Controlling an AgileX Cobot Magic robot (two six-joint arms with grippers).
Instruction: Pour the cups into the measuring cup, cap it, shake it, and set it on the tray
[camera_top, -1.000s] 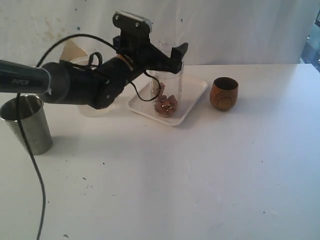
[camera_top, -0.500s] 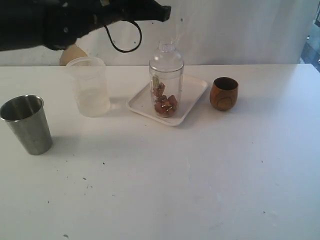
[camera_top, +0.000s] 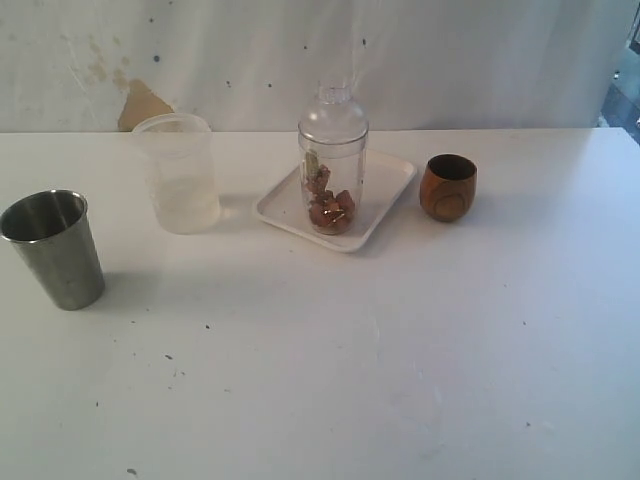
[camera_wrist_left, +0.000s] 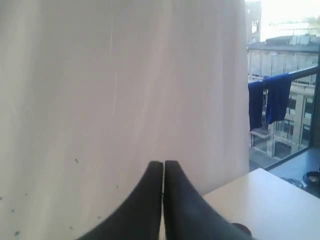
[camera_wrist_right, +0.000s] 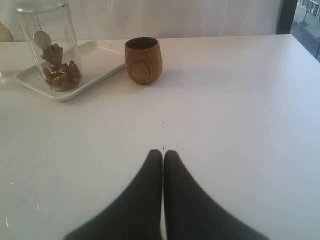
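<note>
The clear measuring cup (camera_top: 332, 180) stands upright on the white tray (camera_top: 385, 195), with brownish pieces in its bottom and the clear domed cap (camera_top: 332, 108) on top. It also shows in the right wrist view, measuring cup (camera_wrist_right: 50, 47) on tray (camera_wrist_right: 97, 65). The brown wooden cup (camera_top: 447, 187) sits on the table right of the tray, wooden cup (camera_wrist_right: 143, 60). The grey steel tumbler (camera_top: 55, 248) stands at the far left. Neither arm shows in the exterior view. My left gripper (camera_wrist_left: 163, 164) is shut and empty, facing a white curtain. My right gripper (camera_wrist_right: 163, 152) is shut and empty above the table, well short of the wooden cup.
A frosted whitish tub (camera_top: 180, 172) stands left of the tray. A white curtain hangs behind the table. In the left wrist view a window with buildings (camera_wrist_left: 282, 100) and a table corner (camera_wrist_left: 265, 200) are visible.
My left arm, which was at the measuring cup with open jaws, has lifted away and left the exterior view; its jaws have shut. The capped measuring cup stays on the tray.
</note>
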